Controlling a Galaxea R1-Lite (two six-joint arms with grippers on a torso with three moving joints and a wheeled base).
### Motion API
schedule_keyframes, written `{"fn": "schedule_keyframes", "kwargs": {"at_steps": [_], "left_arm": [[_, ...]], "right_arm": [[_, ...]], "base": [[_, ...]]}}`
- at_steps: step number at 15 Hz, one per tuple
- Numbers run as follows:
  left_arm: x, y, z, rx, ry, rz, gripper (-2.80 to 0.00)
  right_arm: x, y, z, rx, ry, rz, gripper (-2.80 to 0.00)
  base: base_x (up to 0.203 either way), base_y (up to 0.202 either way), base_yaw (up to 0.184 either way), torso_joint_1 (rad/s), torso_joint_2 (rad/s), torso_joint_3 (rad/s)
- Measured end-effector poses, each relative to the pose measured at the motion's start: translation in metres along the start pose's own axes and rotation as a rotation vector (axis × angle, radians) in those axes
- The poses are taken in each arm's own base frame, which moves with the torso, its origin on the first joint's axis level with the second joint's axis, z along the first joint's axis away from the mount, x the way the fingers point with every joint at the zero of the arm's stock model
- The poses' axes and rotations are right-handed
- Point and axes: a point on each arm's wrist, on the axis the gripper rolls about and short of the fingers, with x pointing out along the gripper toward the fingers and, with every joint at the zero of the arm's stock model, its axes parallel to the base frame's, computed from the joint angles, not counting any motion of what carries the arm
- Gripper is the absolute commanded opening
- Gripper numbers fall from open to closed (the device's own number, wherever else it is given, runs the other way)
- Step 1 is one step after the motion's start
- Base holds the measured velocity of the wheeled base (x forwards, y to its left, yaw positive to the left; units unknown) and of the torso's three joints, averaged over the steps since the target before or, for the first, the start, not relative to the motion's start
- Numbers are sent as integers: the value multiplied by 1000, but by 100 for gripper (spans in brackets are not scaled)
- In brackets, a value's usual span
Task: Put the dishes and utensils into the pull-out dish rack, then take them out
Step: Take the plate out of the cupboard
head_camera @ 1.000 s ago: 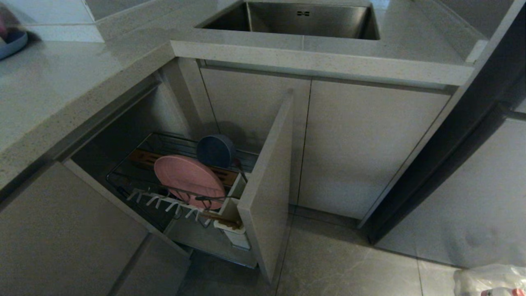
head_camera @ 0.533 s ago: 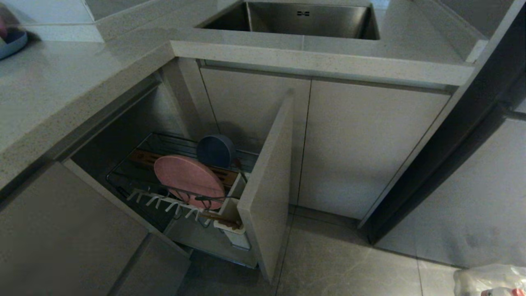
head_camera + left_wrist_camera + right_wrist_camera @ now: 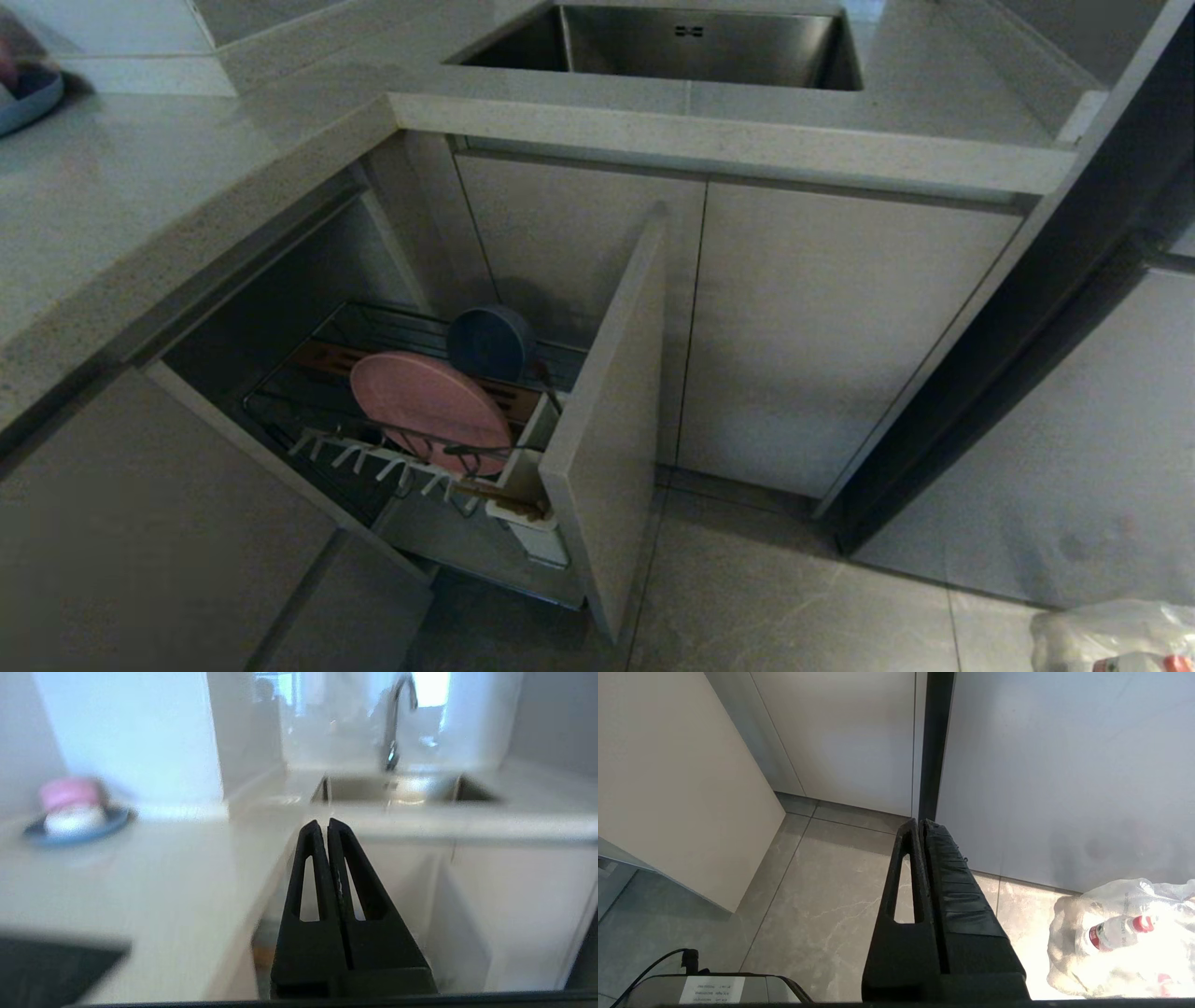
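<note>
Left gripper point(image 3: 323, 822) jaws pressed together, nothing between them, raised to counter-top level and aimed across the counter point(image 3: 154, 882) toward the sink point(image 3: 397, 788) and faucet point(image 3: 392, 728); right gripper point(image 3: 920, 822) jaws also pressed together and empty, parked low over the floor point(image 3: 831, 905) beside a cabinet door. Neither arm shows in the head view. What changed across the head frames: essentially nothing, the rack contents sit exactly as a second ago, so the only activity looks like the left arm getting under way, not yet near the rack. Pull-out dish rack point(image 3: 280, 411) stands pulled out under the counter's inner corner, loaded: salmon-pink plate point(image 3: 429, 399) upright on edge against the wooden strip, blue-grey bowl point(image 3: 490, 342) on edge just behind it, chopsticks point(image 3: 499, 497) lying at the white utensil cup point(image 3: 537, 523) by the beige door front point(image 3: 611, 411); fork not clearly made out. Judgement: loading looks done, unloading is the step ahead, nothing lifted yet. Blue plate with small bowls point(image 3: 74, 819) sits at the counter's far left end, well apart. Room: rack is boxed in, counter edge overhead on the left, door front on the right, row of white pegs point(image 3: 373, 457) in front of the plate; the open way in is from above, between counter lip and door front. Plastic bag point(image 3: 1111, 635) on the floor is well clear.
</note>
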Motion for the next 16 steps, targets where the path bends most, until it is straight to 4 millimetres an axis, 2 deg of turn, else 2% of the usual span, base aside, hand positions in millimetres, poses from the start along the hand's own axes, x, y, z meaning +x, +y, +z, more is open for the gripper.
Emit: {"fn": "schedule_keyframes", "kwargs": {"at_steps": [2,4,7,9,11,14,16], "left_arm": [[28,4,33,-38,-17,-17,-280],[65,12,62,-138,-33,-20,-280],[135,26,77,-359,-2,26,-280],[185,28,70,-518,53,82,-280],[226,15,53,-655,143,136,-280],[272,-34,16,-791,304,253,-280],[284,-75,-11,-836,406,340,-280]], "right_arm": [[0,0,0,0,0,0,-280],[0,0,0,0,0,0,-280],[0,0,0,0,0,0,-280],[0,0,0,0,0,0,-280],[0,0,0,0,0,0,-280],[0,0,0,0,0,0,-280],[0,0,0,0,0,0,-280]], "base": [[0,0,0,0,0,0],[0,0,0,0,0,0],[0,0,0,0,0,0],[0,0,0,0,0,0],[0,0,0,0,0,0],[0,0,0,0,0,0],[0,0,0,0,0,0]]}}
